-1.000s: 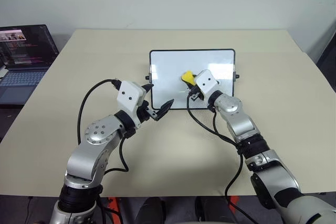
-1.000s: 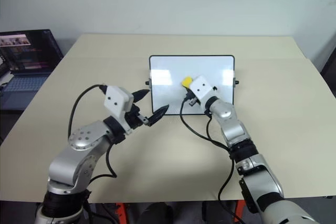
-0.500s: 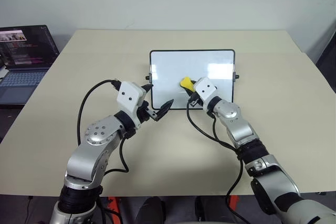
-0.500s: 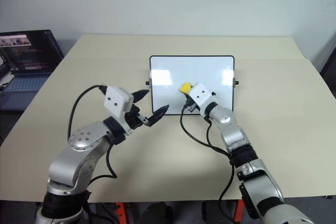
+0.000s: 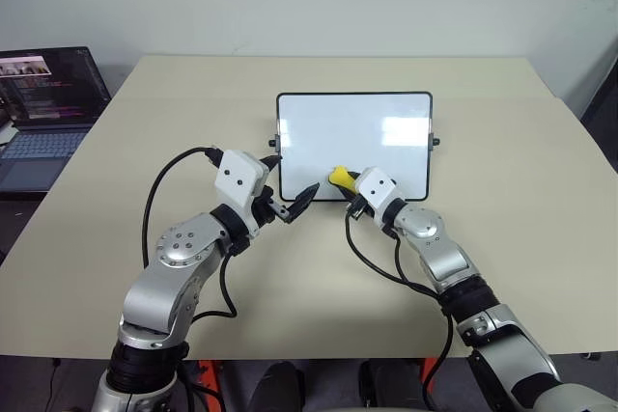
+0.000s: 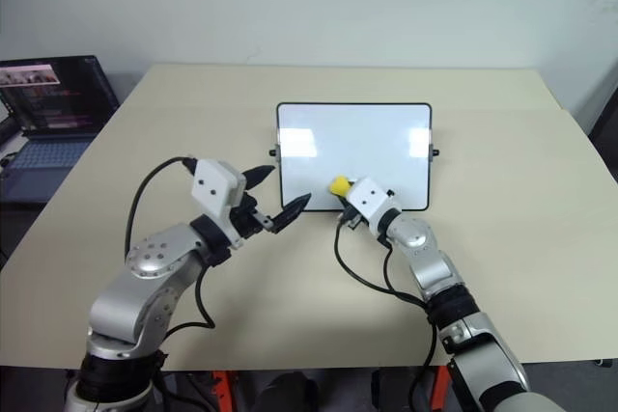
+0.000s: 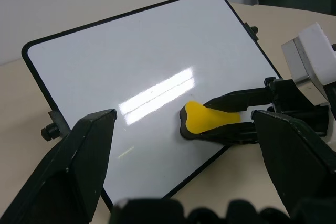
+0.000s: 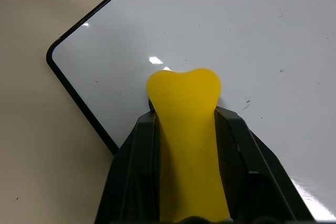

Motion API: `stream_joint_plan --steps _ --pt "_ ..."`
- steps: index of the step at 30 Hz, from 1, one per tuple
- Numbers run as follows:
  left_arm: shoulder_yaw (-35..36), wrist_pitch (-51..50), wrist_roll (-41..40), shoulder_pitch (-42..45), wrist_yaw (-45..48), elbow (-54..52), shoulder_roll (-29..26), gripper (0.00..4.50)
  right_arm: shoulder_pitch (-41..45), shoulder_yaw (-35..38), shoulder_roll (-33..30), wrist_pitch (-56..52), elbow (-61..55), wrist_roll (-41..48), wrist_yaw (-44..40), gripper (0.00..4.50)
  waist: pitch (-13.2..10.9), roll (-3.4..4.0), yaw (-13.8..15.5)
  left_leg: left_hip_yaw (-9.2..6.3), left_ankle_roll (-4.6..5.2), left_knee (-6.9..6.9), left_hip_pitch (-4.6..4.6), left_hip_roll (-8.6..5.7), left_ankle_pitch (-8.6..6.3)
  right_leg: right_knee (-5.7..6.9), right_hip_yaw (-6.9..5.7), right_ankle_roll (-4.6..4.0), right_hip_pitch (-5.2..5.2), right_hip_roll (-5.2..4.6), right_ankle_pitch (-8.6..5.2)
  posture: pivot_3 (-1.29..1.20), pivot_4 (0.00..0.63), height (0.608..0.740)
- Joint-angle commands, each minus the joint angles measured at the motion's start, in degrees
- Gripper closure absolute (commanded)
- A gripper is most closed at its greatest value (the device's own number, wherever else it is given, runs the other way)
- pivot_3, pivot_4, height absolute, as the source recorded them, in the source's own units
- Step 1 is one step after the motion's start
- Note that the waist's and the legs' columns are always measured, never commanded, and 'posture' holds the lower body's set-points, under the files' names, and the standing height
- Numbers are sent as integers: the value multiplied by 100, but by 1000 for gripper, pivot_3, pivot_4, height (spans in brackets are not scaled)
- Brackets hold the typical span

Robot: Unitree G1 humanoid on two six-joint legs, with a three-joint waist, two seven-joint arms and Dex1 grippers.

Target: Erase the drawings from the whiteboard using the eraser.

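Two arms over the beige table (image 5: 502,151), told from the left. A laptop (image 5: 48,103) sits open at the far left edge. My left gripper (image 5: 290,183) hangs with its fingers spread wide and empty, just beside the whiteboard's (image 5: 386,113) lower left corner. My right gripper (image 5: 350,185) is clamped on the yellow eraser (image 5: 340,178), pressed against the board near its bottom edge. No drawings show on the white face. Since a second ago, my right hand has carried the eraser down from the board's middle; my left has not moved.
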State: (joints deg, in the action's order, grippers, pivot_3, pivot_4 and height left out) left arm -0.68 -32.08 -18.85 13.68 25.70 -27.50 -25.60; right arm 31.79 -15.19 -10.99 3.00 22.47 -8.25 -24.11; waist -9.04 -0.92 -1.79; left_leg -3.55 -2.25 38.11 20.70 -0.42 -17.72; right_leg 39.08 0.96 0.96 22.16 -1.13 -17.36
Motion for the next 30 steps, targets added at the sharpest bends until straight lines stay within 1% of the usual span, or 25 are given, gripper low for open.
stream_joint_plan --steps 1,10,16,21,24,26,30 --pt "50 113 22 35 2 -244 -14 0 -10 134 -107 -208 -174 8 -23 3360 0 0 1 0 0 0 1 0 0 0 0 0 0 0 0 0 150 740" --pt "36 119 23 48 8 -221 -8 0 36 398 -218 -660 -1208 219 -80 3360 -2 1 11 -2 -1 -3 13 0 0 -9 -1 0 9 0 0 0 150 740" --pt "-4 112 22 97 9 -200 15 0 167 458 -106 -783 -1445 218 47 3360 -2 1 0 0 0 -7 13 0 -1 -11 0 0 11 0 -1 0 150 740" --pt "-19 108 17 132 16 -175 27 0 581 449 -22 -570 -899 19 410 3360 -3 2 0 1 0 -5 12 0 0 -9 0 0 11 0 -1 0 150 740" --pt "-32 121 41 134 38 -187 -4 0 1042 448 -14 -317 -109 -125 684 3360 -3 2 -2 1 -3 -5 12 0 1 -9 0 0 12 0 -1 0 150 740" --pt "-29 125 54 130 44 -197 -25 0 1249 445 -18 -180 288 -147 747 3360 -3 1 -3 3 -15 -5 12 -1 8 -10 1 0 12 0 -1 0 150 740" --pt "-7 94 41 105 20 -229 -16 0 1438 415 7 -41 711 -133 691 3360 -3 1 -3 5 -16 -8 14 0 8 -13 1 0 13 0 -1 0 150 740"
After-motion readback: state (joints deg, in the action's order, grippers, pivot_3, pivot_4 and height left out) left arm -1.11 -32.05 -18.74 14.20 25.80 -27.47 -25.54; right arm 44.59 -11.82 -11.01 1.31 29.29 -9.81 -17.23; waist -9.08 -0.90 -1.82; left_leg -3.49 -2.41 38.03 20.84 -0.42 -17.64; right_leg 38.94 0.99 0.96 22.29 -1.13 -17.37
